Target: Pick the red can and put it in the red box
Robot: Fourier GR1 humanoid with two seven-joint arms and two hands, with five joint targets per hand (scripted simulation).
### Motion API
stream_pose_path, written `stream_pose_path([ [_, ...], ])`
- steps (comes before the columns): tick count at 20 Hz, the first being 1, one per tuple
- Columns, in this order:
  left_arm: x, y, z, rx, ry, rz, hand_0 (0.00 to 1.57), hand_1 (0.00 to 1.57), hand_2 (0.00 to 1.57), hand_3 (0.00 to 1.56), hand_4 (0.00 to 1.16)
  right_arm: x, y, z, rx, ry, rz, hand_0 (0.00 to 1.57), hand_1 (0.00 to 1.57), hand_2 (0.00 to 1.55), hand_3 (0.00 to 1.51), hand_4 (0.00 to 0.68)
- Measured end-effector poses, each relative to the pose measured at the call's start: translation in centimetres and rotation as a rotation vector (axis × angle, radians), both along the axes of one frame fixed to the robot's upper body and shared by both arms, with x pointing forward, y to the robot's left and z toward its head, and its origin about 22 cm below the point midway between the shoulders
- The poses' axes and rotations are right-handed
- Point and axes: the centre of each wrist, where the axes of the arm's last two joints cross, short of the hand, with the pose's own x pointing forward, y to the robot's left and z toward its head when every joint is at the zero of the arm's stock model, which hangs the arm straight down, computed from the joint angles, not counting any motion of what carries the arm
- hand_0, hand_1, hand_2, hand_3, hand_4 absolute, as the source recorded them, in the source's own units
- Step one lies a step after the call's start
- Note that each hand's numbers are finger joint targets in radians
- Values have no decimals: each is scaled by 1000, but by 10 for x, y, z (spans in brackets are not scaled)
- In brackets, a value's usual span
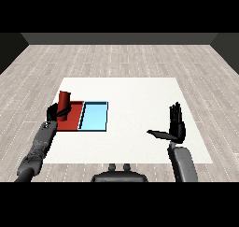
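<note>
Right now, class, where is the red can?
In the head view the red can is at the table's left side, held by the left robot hand over the red tray, beside the light blue tray.

We see a white tabletop standing on a pale plank floor. On the tabletop's left part lies a light blue tray, flat and open-topped.

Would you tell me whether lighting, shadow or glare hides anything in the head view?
Head view: even light, no glare on the white table; the left hand curls darkly round the red can over the red tray; the right hand shows plainly.
</note>
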Motion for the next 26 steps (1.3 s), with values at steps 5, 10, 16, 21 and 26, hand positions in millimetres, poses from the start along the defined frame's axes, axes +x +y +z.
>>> stream_pose_path([
  [5, -3, -6, -27, 10, 120, 31, 563, 563, 632, 494, 760, 14, 10, -8, -42, 21, -15, 0, 0, 0, 0, 0],
  [10, -10, -9, -43, -31, 185, 3, 0, 0, 0, 0, 629, 21, 8, -17, -72, 29, -32, 0, 0, 0, 0, 0],
  [16, -10, -4, -42, 41, 341, -87, 0, 0, 0, 0, 0, 24, 5, -22, -74, 21, -26, 0, 0, 0, 0, 0],
  [21, -5, 8, -27, 51, 322, -22, 0, 0, 0, 0, 0, 19, 6, -25, -52, 5, -2, 0, 0, 0, 0, 0],
  [26, 4, 11, -11, -50, 11, 8, 0, 0, 0, 0, 0, 19, 1, -21, -27, -8, 3, 0, 0, 0, 0, 0],
])
